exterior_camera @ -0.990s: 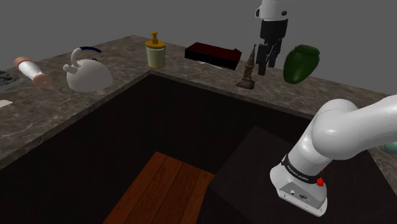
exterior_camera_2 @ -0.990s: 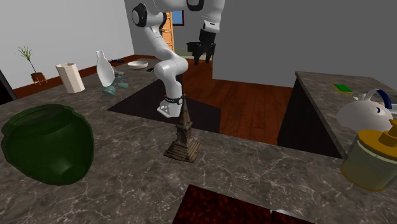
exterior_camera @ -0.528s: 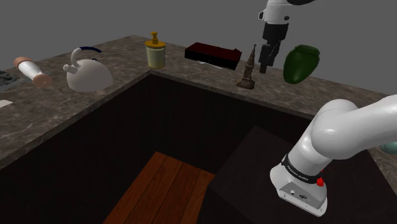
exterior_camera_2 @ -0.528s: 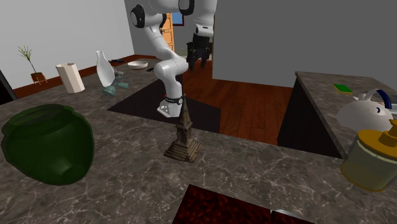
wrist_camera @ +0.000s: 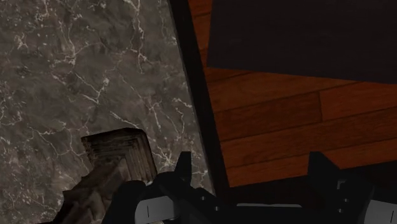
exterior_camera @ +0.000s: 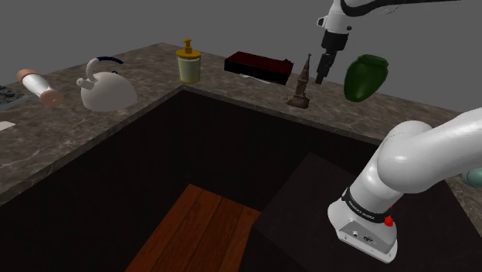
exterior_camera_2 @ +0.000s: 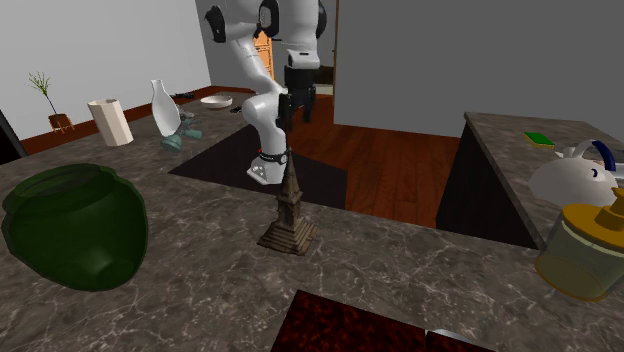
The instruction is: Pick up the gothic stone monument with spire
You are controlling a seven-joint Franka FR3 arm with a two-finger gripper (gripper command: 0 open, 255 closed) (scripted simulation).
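In the shoulder view the open, empty black gripper [exterior_camera: 321, 76] hangs at two o'clock from the pointy brown stone tower [exterior_camera: 301, 83] and may tip it.

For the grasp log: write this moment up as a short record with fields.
target: stone monument, upright on the marble counter
gripping part: hand, open, holding nothing
hand vs target: monument lies outside the fingers, beside one of them; not grasped
neighbours: green vase, dark red box
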